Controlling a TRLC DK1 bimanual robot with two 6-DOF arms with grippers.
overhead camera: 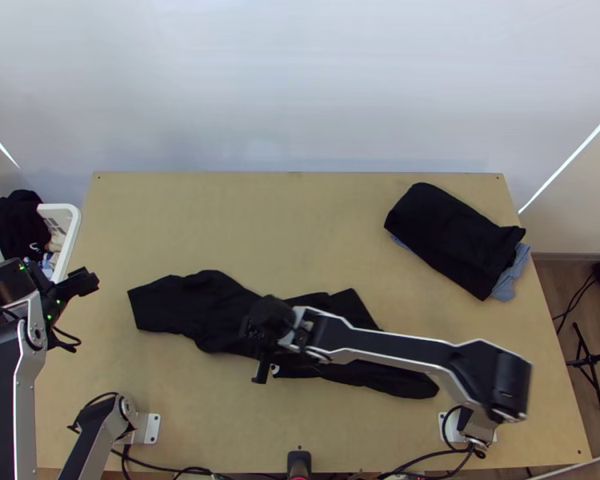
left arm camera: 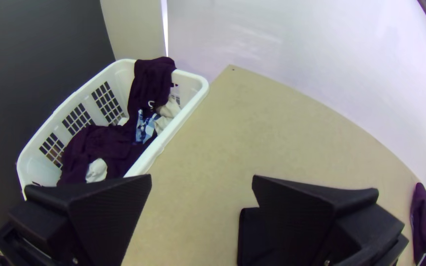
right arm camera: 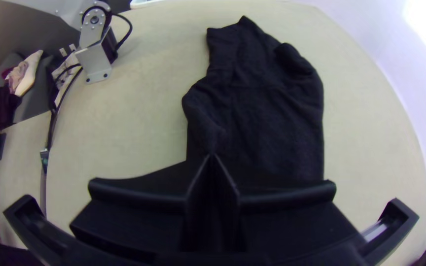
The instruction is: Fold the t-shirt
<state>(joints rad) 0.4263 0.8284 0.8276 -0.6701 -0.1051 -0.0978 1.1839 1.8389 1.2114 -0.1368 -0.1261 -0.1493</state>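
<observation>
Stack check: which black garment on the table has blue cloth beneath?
The folded one, far right, blue cloth poking out beneath; the other lies long and rumpled by the right claw.

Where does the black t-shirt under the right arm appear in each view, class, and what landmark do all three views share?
Top view: the t-shirt lies across the table's near half, partly under the right arm.
Left wrist view: an end of the t-shirt shows beside one of the left gripper's fingers.
Right wrist view: the t-shirt stretches away beyond the right gripper.
Shared landmark: the wooden table.
</observation>
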